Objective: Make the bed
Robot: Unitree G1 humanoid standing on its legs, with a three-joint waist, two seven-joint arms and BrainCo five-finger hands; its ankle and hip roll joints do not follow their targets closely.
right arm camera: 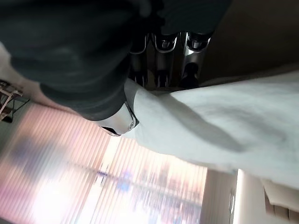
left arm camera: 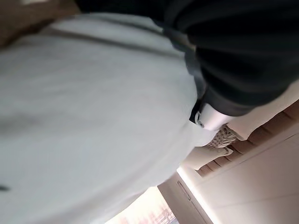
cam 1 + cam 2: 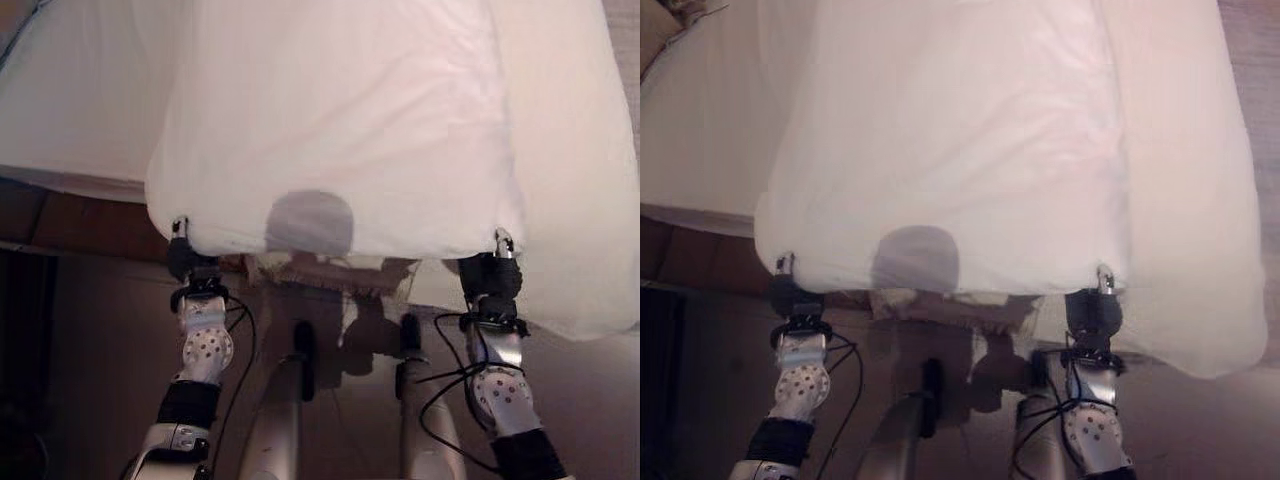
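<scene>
White cloth, thin and soft, makes up the sheet (image 3: pixel 340 120), which the two hands hold up by its near edge, spread broad and slightly bellied over the bed (image 3: pixel 70 110). The left hand (image 3: pixel 183 250) grips the sheet's left corner; from the head, a silver fingertip pokes up over the hem there while the dark ribbed cover sits just below the cloth. In its own wrist view the left hand (image 2: pixel 208 116) presses against the pale fabric, thumb against it, though the fingers themselves are buried behind the cloth (so how tightly they curl is not clear). The right hand (image 3: pixel 497 262) takes the right corner in the same manner, and its wrist view shows the right hand's (image 1: pixel 121 119) silver fingers (image 1: pixel 161 60) bent in a row with the sheet pinched between them and the thumb, the cloth running away from the grip in long smooth folds. The hem between the two hands hangs nearly straight, sagging a little in the middle. Beneath and to the left, the bed's pale surface lies smooth, its edge rounded, with the bed's brown padded frame below it.
</scene>
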